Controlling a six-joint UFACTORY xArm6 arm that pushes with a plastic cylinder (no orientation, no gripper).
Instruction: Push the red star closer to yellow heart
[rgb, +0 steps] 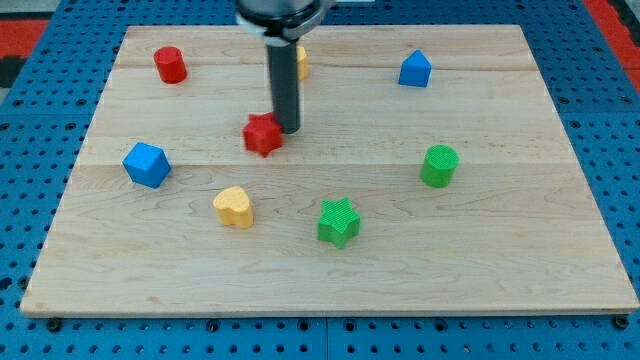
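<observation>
Camera view showed my tip (288, 129) touching the red star (262, 134) at its 2 o'clock; no fingers to see. Pushing had begun; next, shove toward 7 o'clock, to the yellow heart (234, 207).

Dark rod descends near-vertically from the arm's mount at the view's top centre; my tip (289, 129) is down at bench level.
</observation>
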